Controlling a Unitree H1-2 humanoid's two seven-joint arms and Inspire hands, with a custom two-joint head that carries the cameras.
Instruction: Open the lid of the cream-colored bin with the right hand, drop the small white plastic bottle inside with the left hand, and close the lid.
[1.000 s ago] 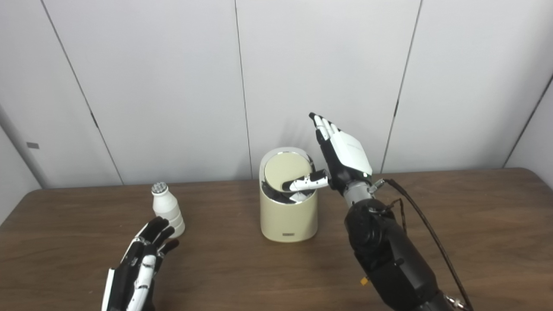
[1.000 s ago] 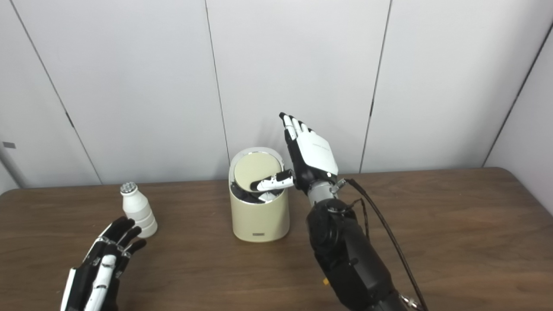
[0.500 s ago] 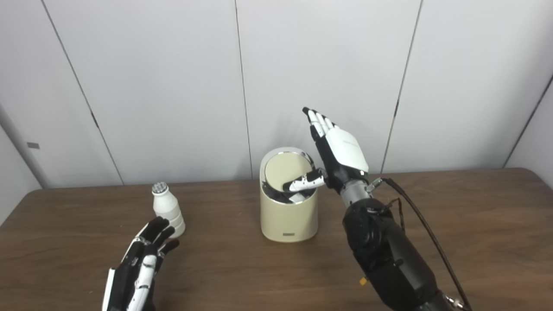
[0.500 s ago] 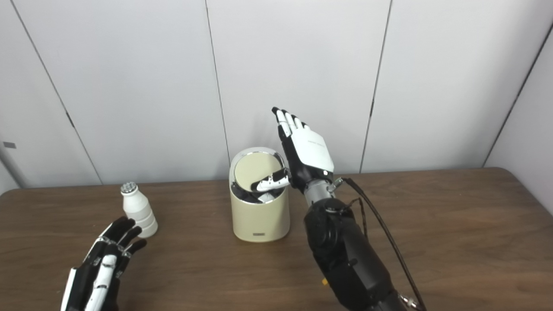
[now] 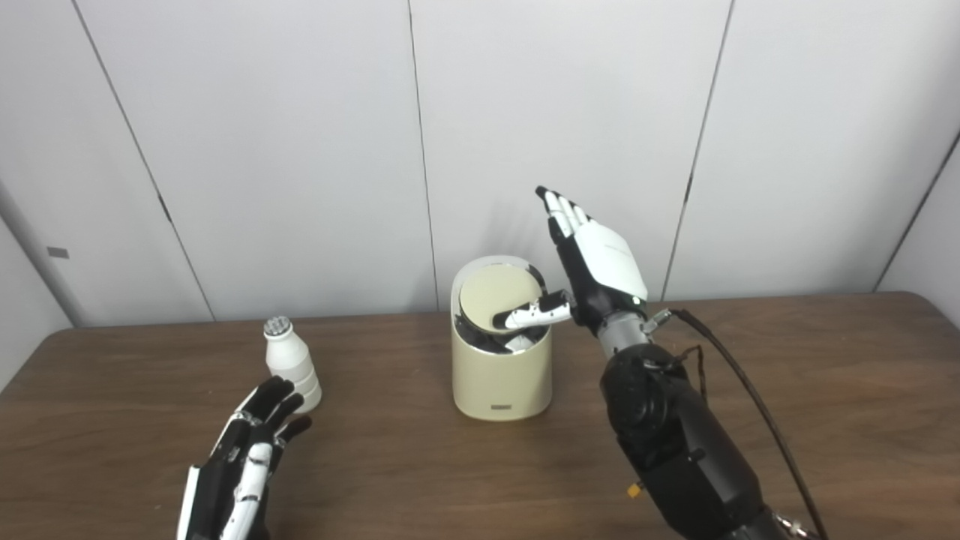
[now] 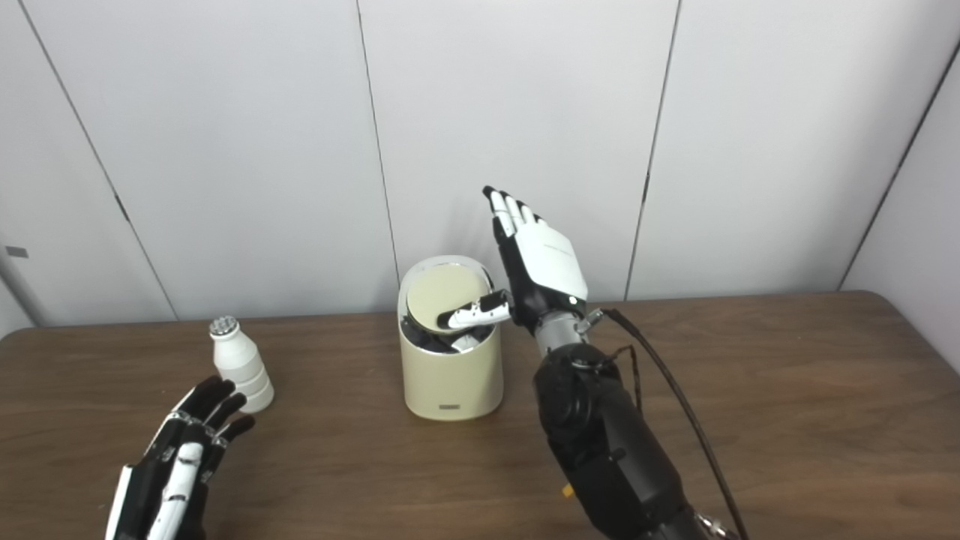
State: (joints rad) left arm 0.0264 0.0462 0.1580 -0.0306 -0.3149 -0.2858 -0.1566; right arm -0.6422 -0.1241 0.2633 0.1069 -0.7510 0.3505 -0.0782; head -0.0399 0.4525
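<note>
**Operator:** Right hand (image 5: 596,262) is up at centre frame beside the cream-colored bin (image 5: 501,367), fingers (image 5: 559,210) straight, pointing upward and held side by side, nothing gripped. My thumb (image 5: 534,313) sticks out sideways across the bin's mouth and lies against the lower edge of the lid (image 5: 500,296).

**Spotter:** How does the lid sit?

**Operator:** Tilted, its round cream face turned toward the cameras, top edge near the chrome rim (image 5: 487,262) at the back. Below the thumb I see a dark gap into the bin, with something pale in it that I can't identify.

**Spotter:** And the bottle?

**Operator:** Small white plastic bottle (image 5: 290,363) stands upright on the wooden table (image 5: 825,375), left of centre, well apart from the bin. Nobody has it.

**Spotter:** Left hand?

**Operator:** Left hand (image 5: 244,457) is low in the lower left of the frame, fingers spread and empty, tips pointing up toward the bottle. They're just beside its base; whether they touch it, I can't tell from either eye.

**Spotter:** Anything else in shot?

**Operator:** A black cable (image 5: 750,409) looping off my right forearm at lower right, and grey wall panels (image 5: 262,150) behind the table.
</note>
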